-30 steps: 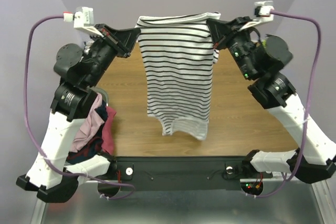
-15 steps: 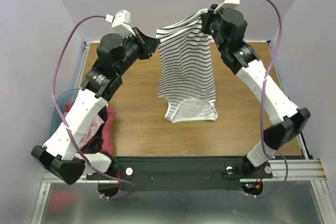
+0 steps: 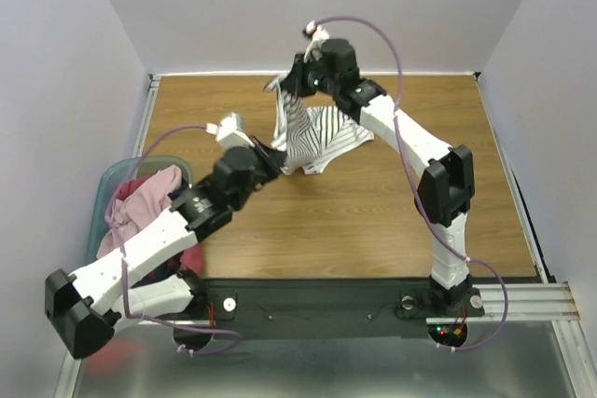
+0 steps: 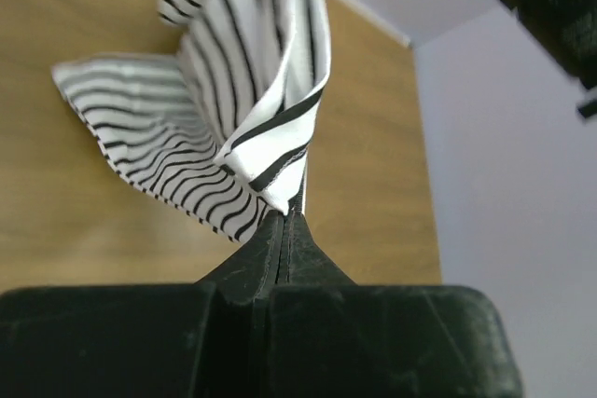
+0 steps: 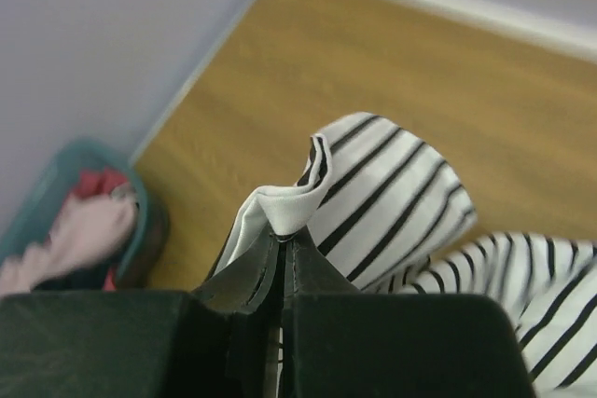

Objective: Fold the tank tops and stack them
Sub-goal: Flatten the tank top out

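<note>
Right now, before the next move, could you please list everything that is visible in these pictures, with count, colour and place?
striped tank top: one, white with thin black stripes, far middle of the table, held by both grippers, lower part seemingly resting on the wood
pink tank top: one, dusty pink, on top of the pile in the tub
dark red cloth: at least one piece, in the tub beside the pink one
tub: one, translucent light blue, at the left edge of the table
table: one, brown wood
left gripper: one, black, shut on a striped corner
right gripper: one, black, shut on another striped fold
</note>
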Tool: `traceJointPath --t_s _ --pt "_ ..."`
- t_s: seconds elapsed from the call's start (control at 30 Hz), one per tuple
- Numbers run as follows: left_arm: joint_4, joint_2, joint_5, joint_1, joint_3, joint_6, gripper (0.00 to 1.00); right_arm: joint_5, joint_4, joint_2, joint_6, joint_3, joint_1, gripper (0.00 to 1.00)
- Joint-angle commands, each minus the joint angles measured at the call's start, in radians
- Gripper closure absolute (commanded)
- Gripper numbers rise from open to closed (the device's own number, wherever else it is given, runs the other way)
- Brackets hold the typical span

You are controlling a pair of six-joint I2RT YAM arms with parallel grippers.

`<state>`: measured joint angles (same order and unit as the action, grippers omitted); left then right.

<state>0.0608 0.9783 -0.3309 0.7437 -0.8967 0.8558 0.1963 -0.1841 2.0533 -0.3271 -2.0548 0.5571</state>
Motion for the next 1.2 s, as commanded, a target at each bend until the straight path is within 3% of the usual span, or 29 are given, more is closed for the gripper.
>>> traceJointPath --t_s 0.0,0.03,0.1,0.17,0.2,0.23,0.37,0.4,0.47,0.67,0.8,0.83,1.0,1.07,1.17 --pt "-0.056 0.029 -0.103 0.187 0.07 0.109 1.0 0.009 0.032 -0.042 0.043 0.137 0.02 0.99" --pt "-0.056 0.06 -0.147 0.263 0.062 0.123 1.0 -0.064 0.038 -0.077 0.042 0.212 0.018 0.99" --pt "-0.09 0.086 -0.161 0.312 0.051 0.129 1.0 -0.112 0.046 -0.113 0.056 0.274 0.01 0.98" --pt "-0.128 0.128 -0.136 0.335 0.025 0.098 1.0 -0.112 0.052 -0.15 0.05 0.324 -0.008 0.88" --pt "-0.139 0.16 -0.123 0.338 0.001 0.085 1.0 -0.098 0.052 -0.16 0.036 0.334 -0.028 0.69" --pt "-0.154 0.178 -0.103 0.339 -0.013 0.068 1.0 -0.097 0.052 -0.169 0.031 0.341 -0.034 0.58" --pt "-0.157 0.224 -0.085 0.341 -0.057 0.026 0.77 -0.141 0.051 -0.238 0.019 0.383 -0.046 0.33" --pt "-0.165 0.224 -0.083 0.341 -0.057 0.006 0.67 -0.155 0.051 -0.255 0.01 0.413 -0.048 0.3" --pt "-0.165 0.223 -0.08 0.341 -0.062 -0.009 0.59 -0.196 0.049 -0.324 -0.007 0.447 -0.052 0.24" --pt "-0.038 0.175 -0.152 0.301 -0.059 0.02 0.57 -0.305 0.041 -0.555 -0.102 0.686 -0.062 0.21" --pt "-0.004 0.18 -0.035 0.149 -0.045 0.014 0.57 -0.172 0.044 -0.665 -0.191 0.879 -0.05 0.25" --pt "-0.006 0.21 -0.011 0.081 -0.054 0.003 0.57 -0.19 0.043 -0.679 -0.2 0.942 -0.031 0.26" --pt "0.011 0.443 0.214 -0.03 -0.181 -0.183 0.57 -0.348 0.034 -0.769 -0.28 1.143 0.067 0.29" --pt "0.107 0.517 0.219 -0.037 -0.289 -0.219 0.58 -0.373 0.034 -0.797 -0.312 1.205 0.073 0.35" --pt "0.128 0.569 0.178 -0.043 -0.297 -0.212 0.57 -0.408 0.032 -0.857 -0.36 1.309 0.09 0.38"
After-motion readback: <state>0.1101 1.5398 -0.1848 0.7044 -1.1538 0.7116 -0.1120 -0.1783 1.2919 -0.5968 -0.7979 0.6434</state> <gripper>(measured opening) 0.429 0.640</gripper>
